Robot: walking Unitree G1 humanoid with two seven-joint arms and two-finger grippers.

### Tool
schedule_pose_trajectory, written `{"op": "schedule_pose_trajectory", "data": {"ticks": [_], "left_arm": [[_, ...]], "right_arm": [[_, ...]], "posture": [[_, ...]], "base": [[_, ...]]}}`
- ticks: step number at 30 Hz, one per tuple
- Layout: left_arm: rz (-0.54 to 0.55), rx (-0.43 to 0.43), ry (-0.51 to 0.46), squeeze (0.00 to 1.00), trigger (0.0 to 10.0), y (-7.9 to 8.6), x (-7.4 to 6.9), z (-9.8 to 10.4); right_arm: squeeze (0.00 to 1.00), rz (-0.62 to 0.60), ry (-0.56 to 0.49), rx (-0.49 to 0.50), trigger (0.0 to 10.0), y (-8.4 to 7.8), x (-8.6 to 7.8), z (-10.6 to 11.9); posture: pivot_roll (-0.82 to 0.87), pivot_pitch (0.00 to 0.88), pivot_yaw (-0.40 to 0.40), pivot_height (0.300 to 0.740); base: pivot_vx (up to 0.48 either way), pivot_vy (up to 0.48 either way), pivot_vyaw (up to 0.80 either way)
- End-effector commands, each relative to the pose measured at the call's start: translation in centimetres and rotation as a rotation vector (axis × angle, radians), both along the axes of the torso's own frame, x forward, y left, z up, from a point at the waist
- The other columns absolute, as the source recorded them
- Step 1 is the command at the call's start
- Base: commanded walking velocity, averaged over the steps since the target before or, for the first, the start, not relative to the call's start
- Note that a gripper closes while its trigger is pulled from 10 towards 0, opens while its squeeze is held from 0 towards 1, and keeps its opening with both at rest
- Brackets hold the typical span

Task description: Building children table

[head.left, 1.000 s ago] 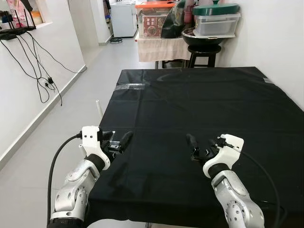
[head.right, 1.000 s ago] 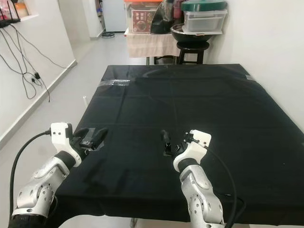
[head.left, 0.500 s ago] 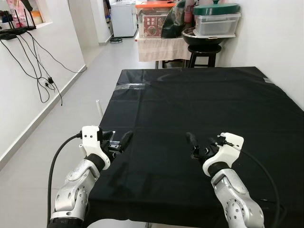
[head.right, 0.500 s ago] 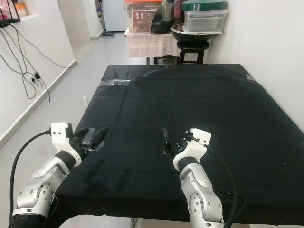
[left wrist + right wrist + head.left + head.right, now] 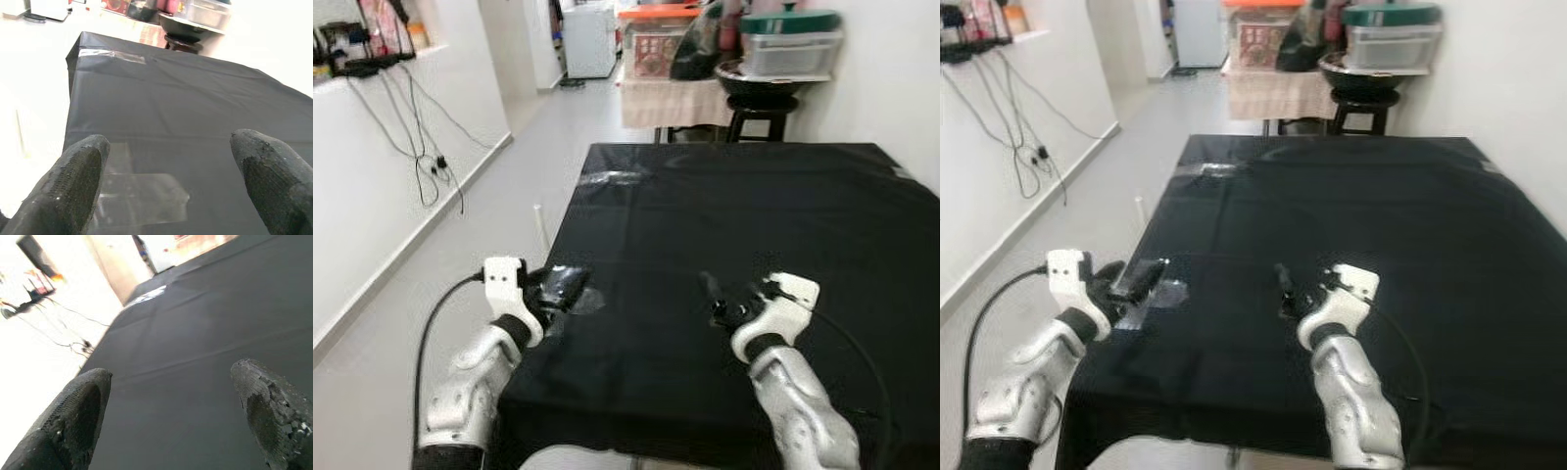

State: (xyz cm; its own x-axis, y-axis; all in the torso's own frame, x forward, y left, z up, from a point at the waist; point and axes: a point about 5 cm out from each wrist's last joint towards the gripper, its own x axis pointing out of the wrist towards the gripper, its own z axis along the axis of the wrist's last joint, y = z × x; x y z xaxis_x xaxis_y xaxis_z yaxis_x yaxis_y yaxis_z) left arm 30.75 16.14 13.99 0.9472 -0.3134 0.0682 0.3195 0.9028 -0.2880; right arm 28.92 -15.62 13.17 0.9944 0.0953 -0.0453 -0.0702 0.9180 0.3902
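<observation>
Black cloth covers the table [image 5: 734, 215] before us in the left eye view, with strips of clear tape [image 5: 609, 177] shining near its far left corner. Our left gripper [image 5: 558, 289] hovers at the near left edge of the cloth, and our right gripper [image 5: 717, 299] hangs over its near middle part. Beyond the far edge we see a stool [image 5: 759, 103] carrying a dark bowl and a lidded container [image 5: 790, 47], and cables [image 5: 426, 137] hang down the white wall on the left.

From the right eye view we get the same scene, with a glossy patch of tape [image 5: 1163, 292] on the cloth just beside our left gripper.

Along the left wrist, our two fingers [image 5: 73, 188] stand wide apart, released, above that tape patch.

Along the right wrist, our fingers [image 5: 73, 418] are likewise spread apart, holding nothing, over bare cloth.
</observation>
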Motion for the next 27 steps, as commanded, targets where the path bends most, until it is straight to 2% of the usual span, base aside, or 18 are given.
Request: {"op": "schedule_pose_trajectory", "data": {"ticks": [1, 21, 24, 27], "left_arm": [[-0.005, 0.004, 0.027, 0.00, 10.0, -0.2, 0.0, -0.5], [0.019, 0.027, 0.036, 0.00, 10.0, 0.0, -0.4, -0.7], [0.058, 0.021, 0.041, 0.00, 10.0, 0.5, -0.8, -0.6], [0.089, 0.027, 0.050, 0.00, 10.0, 1.0, -2.0, -0.8]], "right_arm": [[0.00, -0.016, 0.016, -0.011, 10.0, -0.5, 0.0, -0.3], [0.00, -0.013, 0.016, -0.040, 10.0, -0.4, -0.2, -0.4], [0.00, -0.018, 0.010, -0.060, 10.0, -0.4, -0.1, -0.2], [0.00, -0.025, -0.001, -0.086, 10.0, -0.5, -0.1, 0.0]], "posture": [[-0.09, 0.000, 0.011, 0.740], [-0.09, 0.000, 0.016, 0.740], [-0.09, 0.000, 0.018, 0.740], [-0.09, 0.000, 0.018, 0.740]], "base": [[0.000, 0.480, 0.00], [0.000, 0.480, 0.00], [0.000, 0.345, 0.00], [0.000, 0.000, 0.00]]}}
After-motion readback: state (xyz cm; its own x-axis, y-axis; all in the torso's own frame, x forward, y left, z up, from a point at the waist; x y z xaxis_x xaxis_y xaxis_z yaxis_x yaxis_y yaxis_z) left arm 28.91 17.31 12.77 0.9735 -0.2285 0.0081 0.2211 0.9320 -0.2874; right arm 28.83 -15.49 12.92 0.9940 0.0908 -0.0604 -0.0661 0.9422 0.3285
